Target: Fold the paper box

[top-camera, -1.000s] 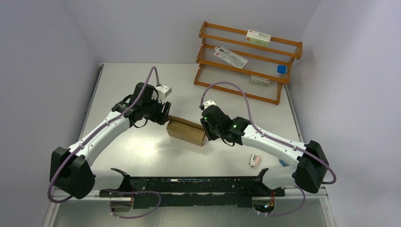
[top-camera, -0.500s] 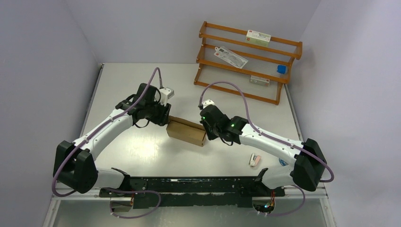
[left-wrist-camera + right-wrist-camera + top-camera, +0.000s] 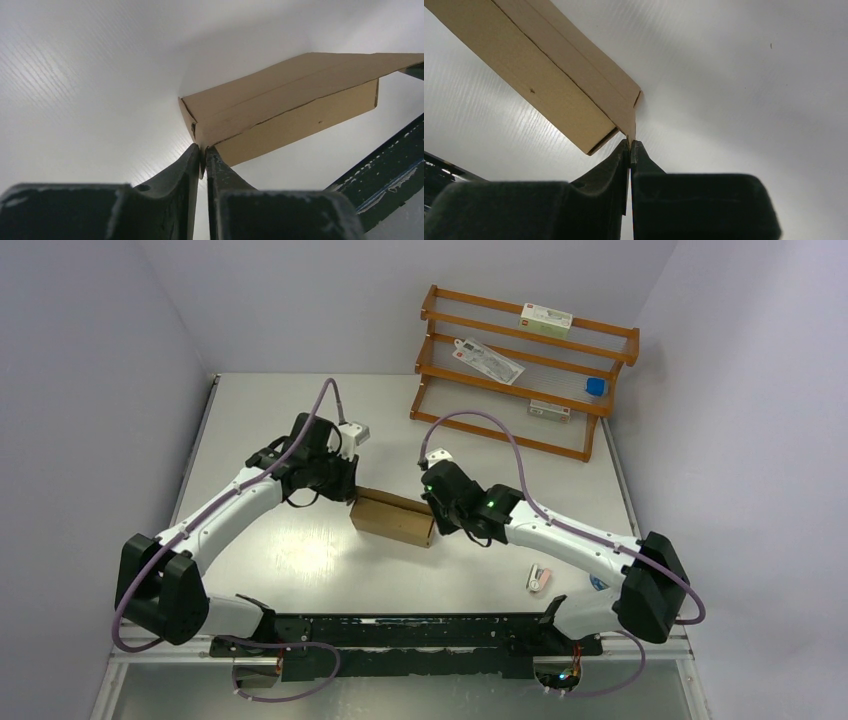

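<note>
The paper box (image 3: 393, 518) is a plain brown carton lying on the white table between both arms. My left gripper (image 3: 350, 489) is at its left end. In the left wrist view that gripper (image 3: 203, 148) is shut on a thin cardboard edge at the corner of the paper box (image 3: 280, 107). My right gripper (image 3: 434, 508) is at the box's right end. The right wrist view shows the gripper (image 3: 629, 143) shut on a thin flap tip of the paper box (image 3: 549, 77).
A wooden rack (image 3: 525, 370) with small packets stands at the back right. A small white and pink item (image 3: 539, 578) lies near the right arm's base. A black rail (image 3: 400, 630) runs along the near edge. Grey walls close in left, right and back.
Both grippers have closed onto the box's two ends. The left arm has drawn in slightly toward the box; the box has barely shifted.
</note>
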### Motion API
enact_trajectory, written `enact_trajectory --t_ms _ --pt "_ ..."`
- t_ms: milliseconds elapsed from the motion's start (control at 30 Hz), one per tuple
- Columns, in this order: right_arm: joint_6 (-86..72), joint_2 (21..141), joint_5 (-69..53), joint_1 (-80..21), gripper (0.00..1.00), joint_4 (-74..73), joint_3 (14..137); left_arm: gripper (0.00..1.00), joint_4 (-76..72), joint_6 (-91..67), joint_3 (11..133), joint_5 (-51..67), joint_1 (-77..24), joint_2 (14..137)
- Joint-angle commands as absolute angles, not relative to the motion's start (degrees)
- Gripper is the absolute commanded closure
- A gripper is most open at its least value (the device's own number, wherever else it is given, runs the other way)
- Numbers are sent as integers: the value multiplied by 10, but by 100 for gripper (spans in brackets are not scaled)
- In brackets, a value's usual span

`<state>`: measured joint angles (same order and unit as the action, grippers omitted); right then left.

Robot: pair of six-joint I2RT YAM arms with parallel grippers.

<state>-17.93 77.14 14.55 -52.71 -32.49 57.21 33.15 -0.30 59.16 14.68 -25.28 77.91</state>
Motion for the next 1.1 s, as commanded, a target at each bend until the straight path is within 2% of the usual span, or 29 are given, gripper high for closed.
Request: enact_trajectory --t_ms 0,267,567,667,767,1067 --pt "-191 780 157 -532 94 -329 594 85 333 -59 585 167 -258 765" --pt "-227 806 158 -540 100 -332 607 92 321 -133 561 135 -283 748" --pt "-267 830 147 -539 100 -343 639 92 292 -182 537 99 -318 737" --pt "-270 840 135 -540 97 -343 646 92 288 -188 531 93 -327 737" --pt "-281 850 135 -539 100 -346 654 93 282 -197 526 91 -334 733" --pt "-309 858 147 -526 100 -327 666 95 277 -216 521 91 -348 706"
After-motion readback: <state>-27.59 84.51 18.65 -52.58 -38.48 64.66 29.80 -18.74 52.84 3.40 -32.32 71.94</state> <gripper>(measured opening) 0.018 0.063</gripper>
